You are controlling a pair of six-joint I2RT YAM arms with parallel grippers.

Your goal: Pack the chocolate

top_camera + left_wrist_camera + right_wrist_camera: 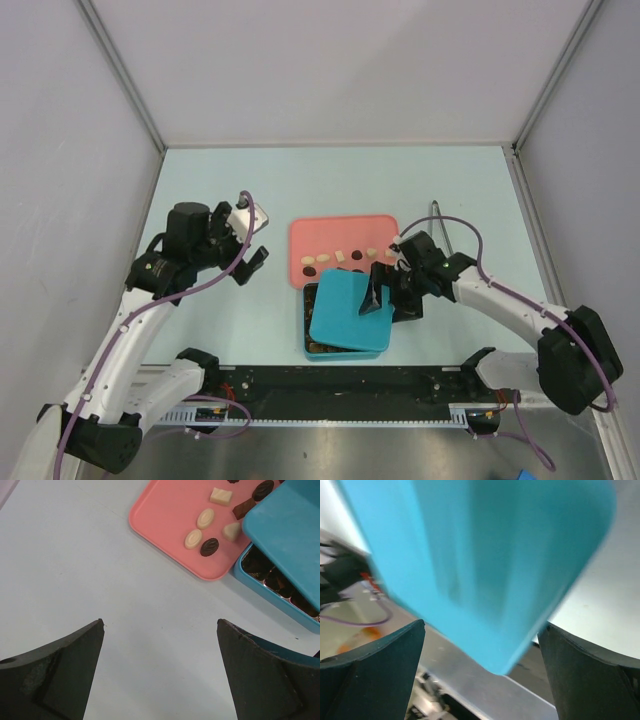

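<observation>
Several chocolates (340,259), cream and dark brown, lie in a row on the pink tray (343,232); they also show in the left wrist view (205,518). The teal box (303,322) stands in front of the tray with more chocolates inside (272,577). Its teal lid (348,312) lies askew over it, leaving the left side uncovered. My right gripper (385,298) is at the lid's right edge. Its jaws stand wide apart with the blurred lid (480,555) between them. My left gripper (253,262) is open and empty over bare table (160,622), left of the tray (165,510).
A thin metal tool (437,215) lies at the back right of the table. White enclosure walls (90,150) close in the sides and back. The black rail with the arm bases (340,385) runs along the near edge just in front of the box.
</observation>
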